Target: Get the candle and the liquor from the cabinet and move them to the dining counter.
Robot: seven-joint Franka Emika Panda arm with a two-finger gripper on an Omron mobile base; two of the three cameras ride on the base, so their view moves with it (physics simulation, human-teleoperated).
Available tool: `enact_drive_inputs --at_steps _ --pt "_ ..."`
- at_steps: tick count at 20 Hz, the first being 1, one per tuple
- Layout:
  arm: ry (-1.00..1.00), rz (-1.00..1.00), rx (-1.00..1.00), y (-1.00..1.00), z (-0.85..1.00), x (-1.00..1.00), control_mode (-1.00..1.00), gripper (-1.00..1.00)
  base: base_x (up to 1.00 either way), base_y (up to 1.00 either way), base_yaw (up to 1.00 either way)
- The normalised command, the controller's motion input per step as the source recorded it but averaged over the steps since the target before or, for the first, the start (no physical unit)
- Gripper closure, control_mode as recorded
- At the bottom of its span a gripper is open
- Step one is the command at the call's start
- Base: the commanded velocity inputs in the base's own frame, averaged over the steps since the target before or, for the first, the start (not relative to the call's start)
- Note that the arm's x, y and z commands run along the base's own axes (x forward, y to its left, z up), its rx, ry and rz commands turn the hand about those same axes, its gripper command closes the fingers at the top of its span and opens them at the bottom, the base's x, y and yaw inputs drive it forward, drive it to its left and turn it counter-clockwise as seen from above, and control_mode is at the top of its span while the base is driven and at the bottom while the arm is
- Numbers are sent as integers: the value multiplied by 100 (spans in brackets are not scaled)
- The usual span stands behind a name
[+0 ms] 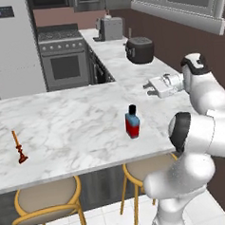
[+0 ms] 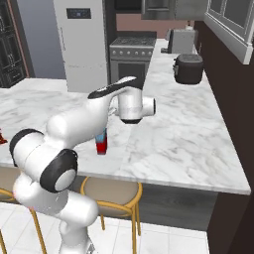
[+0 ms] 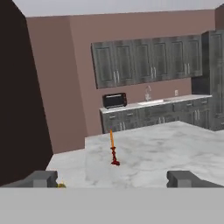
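The end effector [image 1: 147, 87] hangs spread and empty above the tabletop [image 1: 76, 117]. The liquor [image 1: 132, 122] stands near its front edge, the candle [image 1: 19, 149] toward the front-left corner. Both look delivered; next is likely just retreating clear.

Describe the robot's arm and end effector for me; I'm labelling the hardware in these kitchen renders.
The arm is glossy white with rounded, bulbous segments and dark grey to black rings at the joints. The end effector is a white block with two small dark grey squarish fingertips. No cables or markings are visible.
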Motion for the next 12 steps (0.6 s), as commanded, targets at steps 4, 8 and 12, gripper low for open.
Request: enact_drive_inputs --at_steps 4,8,12 --pt "13 -32 -7 0 54 -70 -100 -100 0 0 0" --pt "18 -21 -12 -5 55 -78 -100 -100 0 0 0" --pt "16 -21 -12 -1 52 -80 -100 -100 0 0 0"
